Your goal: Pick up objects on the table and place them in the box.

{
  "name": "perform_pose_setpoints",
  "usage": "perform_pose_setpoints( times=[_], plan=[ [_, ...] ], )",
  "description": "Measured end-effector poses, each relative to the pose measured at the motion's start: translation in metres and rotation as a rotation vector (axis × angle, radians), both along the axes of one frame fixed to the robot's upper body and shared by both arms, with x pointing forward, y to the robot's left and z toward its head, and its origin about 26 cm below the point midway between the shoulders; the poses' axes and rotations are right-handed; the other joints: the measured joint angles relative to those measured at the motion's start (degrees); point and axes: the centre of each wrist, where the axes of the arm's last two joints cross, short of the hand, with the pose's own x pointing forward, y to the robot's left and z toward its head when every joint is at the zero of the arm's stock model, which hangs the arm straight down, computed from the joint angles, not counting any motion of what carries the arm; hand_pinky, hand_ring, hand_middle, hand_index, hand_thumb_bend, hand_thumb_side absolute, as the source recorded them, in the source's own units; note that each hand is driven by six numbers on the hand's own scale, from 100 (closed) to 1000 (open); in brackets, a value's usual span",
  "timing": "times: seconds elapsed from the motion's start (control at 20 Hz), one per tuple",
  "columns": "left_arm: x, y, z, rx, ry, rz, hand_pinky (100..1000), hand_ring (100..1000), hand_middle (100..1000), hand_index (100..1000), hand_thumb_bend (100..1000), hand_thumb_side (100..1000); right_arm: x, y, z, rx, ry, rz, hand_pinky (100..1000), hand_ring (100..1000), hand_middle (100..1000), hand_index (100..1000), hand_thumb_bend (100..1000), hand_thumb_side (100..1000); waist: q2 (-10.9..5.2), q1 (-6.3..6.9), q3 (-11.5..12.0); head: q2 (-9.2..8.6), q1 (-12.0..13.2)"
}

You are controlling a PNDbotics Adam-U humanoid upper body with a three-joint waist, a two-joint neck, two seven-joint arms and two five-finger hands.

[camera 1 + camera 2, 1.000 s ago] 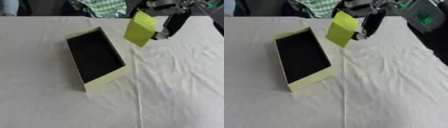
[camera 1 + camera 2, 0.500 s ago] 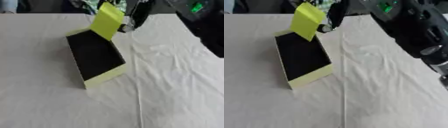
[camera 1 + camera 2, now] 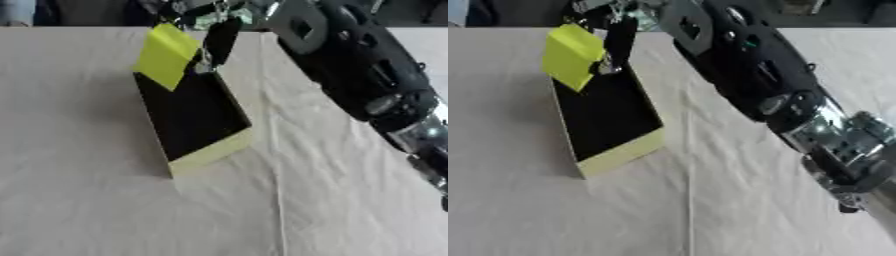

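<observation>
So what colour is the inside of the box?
Black inside the box, with yellow-green walls; clearest in the left eye view.

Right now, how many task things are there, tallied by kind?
Box: 1, open, yellow-green outside, black inside.
Yellow-green cube: 1, held over the box's far end by the right hand.
Total: 2.

A wrinkled pale cloth (image 3: 332, 190) covers the table, dark blurred background beyond its far edge.
</observation>
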Motion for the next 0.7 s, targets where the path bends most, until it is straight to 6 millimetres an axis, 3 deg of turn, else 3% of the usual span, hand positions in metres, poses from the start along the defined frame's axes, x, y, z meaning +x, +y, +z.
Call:
perform_pose_setpoints(
  times=[0.1,0.5,0.6,0.7],
  plan=[
    [0.000,0.000,0.000,0.000,0.001,0.000,656,586,572,707,100,761,0.006,0.001,-0.007,-0.021,0.011,-0.007,854,871,603,803,100,196,0.00,0.00,0.1,0.00,0.0],
    [0.000,0.000,0.000,0.003,0.007,-0.002,656,587,572,708,100,761,0.019,-0.004,-0.018,-0.072,0.021,-0.022,861,878,602,780,100,196,0.00,0.00,0.0,0.00,0.0],
    [0.000,0.000,0.000,0.003,0.009,-0.002,656,587,573,708,100,761,0.021,-0.005,-0.019,-0.077,0.021,-0.025,869,887,624,812,100,205,0.00,0.00,0.0,0.00,0.0],
    [0.000,0.000,-0.001,0.004,0.012,-0.002,656,587,573,708,100,761,0.022,-0.007,-0.022,-0.086,0.024,-0.028,891,921,698,909,100,238,0.00,0.00,0.0,0.00,0.0]
  ],
)
